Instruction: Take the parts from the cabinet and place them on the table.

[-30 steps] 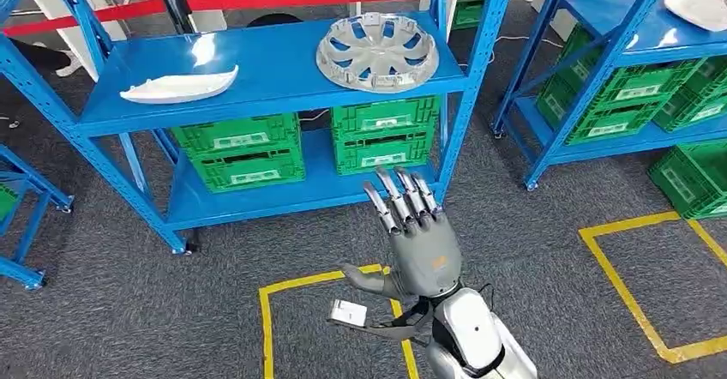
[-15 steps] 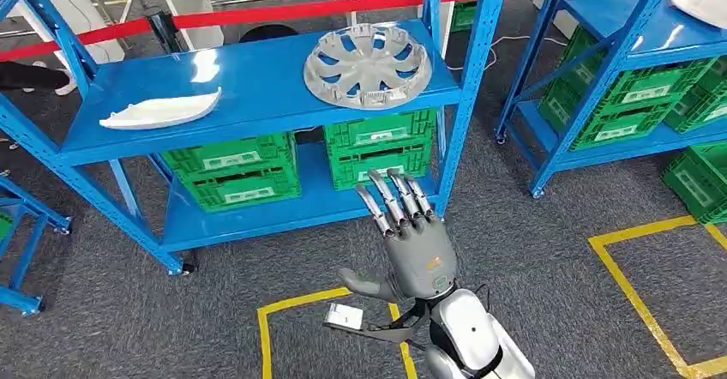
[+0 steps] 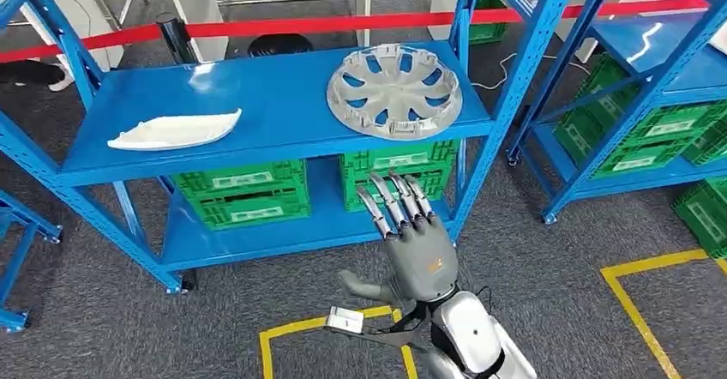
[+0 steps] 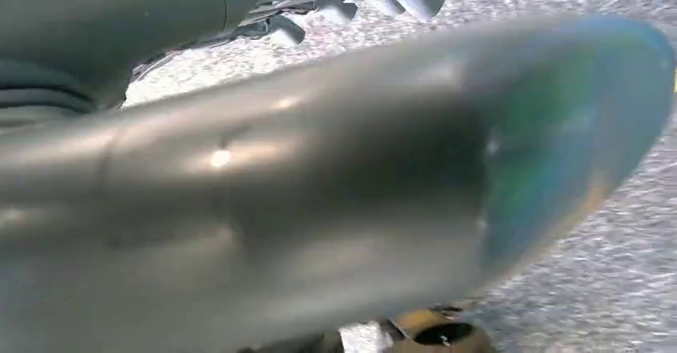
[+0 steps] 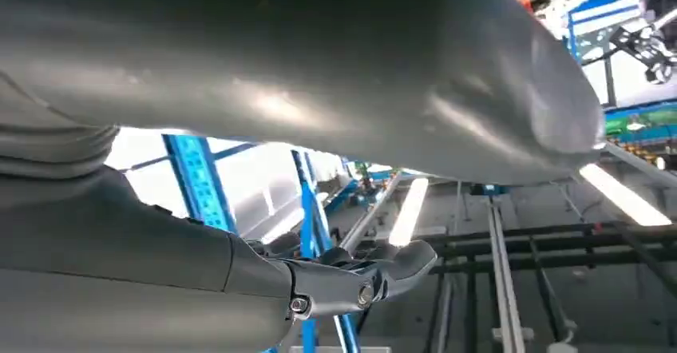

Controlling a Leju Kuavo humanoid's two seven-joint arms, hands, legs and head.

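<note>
A: R hand (image 3: 417, 250) state?
B: Raised in front of the rack (image 3: 283, 109), fingers (image 3: 387, 197) straight and a bit apart, thumb out to the side, holding nothing. Same pose as 0.5 s ago.
A: Parts?
B: Hubcap (image 3: 394, 90) on top shelf, right side. White trim (image 3: 174, 129) on same shelf, left side, well apart from the hubcap. Neither touched.
A: Diff vs earlier?
B: Whole pic shifted, so cam moved. Rack sits bigger and more to the right in frame, hand overlaps the green crates (image 3: 398, 170) on lower shelf.
A: L hand (image 4: 319, 177)?
B: L wrist cam, blurred grey thumb close up over carpet; can't tell finger state.
</note>
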